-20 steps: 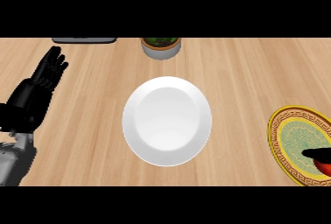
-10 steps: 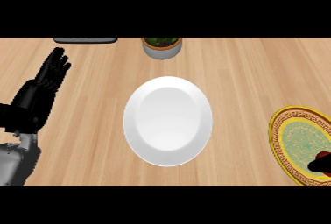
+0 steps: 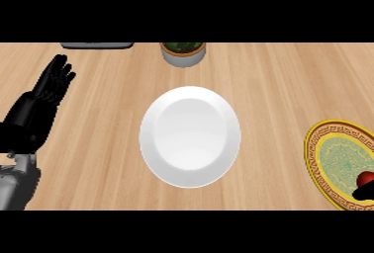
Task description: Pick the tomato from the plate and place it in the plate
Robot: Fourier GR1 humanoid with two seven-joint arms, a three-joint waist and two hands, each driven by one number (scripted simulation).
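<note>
Tomato (image 3: 366,177) sits on the patterned plate (image 3: 326,143), right hand (image 3: 364,190) barely visible, fingers' state unclear; white plate (image 3: 190,136) bare; left hand (image 3: 44,96) rests open.

Counter (image 3: 102,128): light wooden planks, filling the frame.
Pot (image 3: 182,53): grey, round, top centre, holding what may be a green plant.
Dark flat object (image 3: 97,45): upper left, cut by the top edge.
</note>
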